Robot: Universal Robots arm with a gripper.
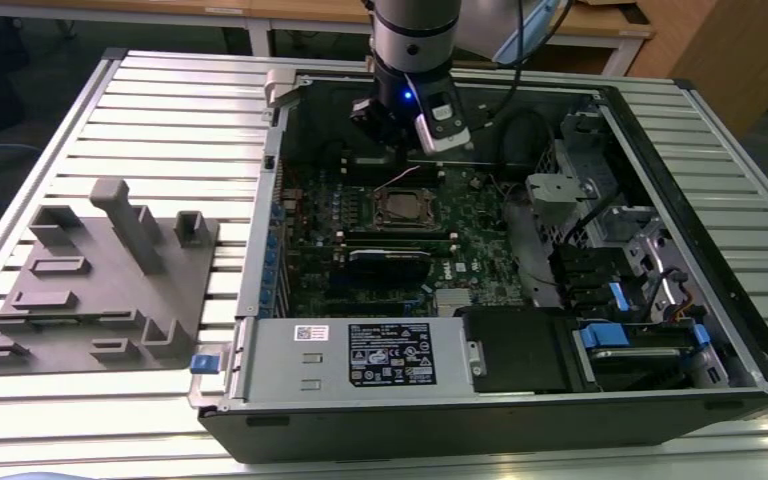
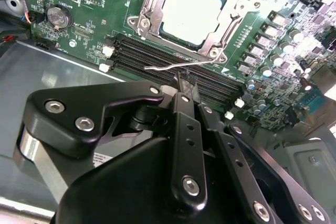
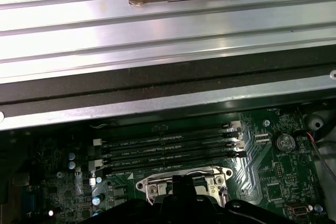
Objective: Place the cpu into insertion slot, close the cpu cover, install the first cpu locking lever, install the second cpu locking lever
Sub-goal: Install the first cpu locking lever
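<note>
The cpu (image 2: 193, 10) lies flat in the insertion slot (image 2: 137, 23), its pale metal face showing through the window of the cpu cover (image 2: 230, 16), which is down over it. A thin silver locking lever (image 2: 173, 66) sticks out from the socket's corner across the black memory slots (image 2: 152, 56). My gripper (image 2: 184, 83) is shut with nothing in it, its tips just short of that lever. In the exterior view the arm (image 1: 411, 60) hangs over the case's far side, behind the socket (image 1: 404, 208). In the first wrist view the socket (image 3: 181, 181) sits just beyond the gripper body.
The open computer case (image 1: 704, 230) lies on a slatted metal table (image 1: 157, 110). A grey fixture (image 1: 97, 275) stands at the exterior view's left. The power supply (image 1: 371, 355) fills the near side and drive cages (image 1: 624, 260) the right. A coin battery (image 2: 56, 17) sits on the board.
</note>
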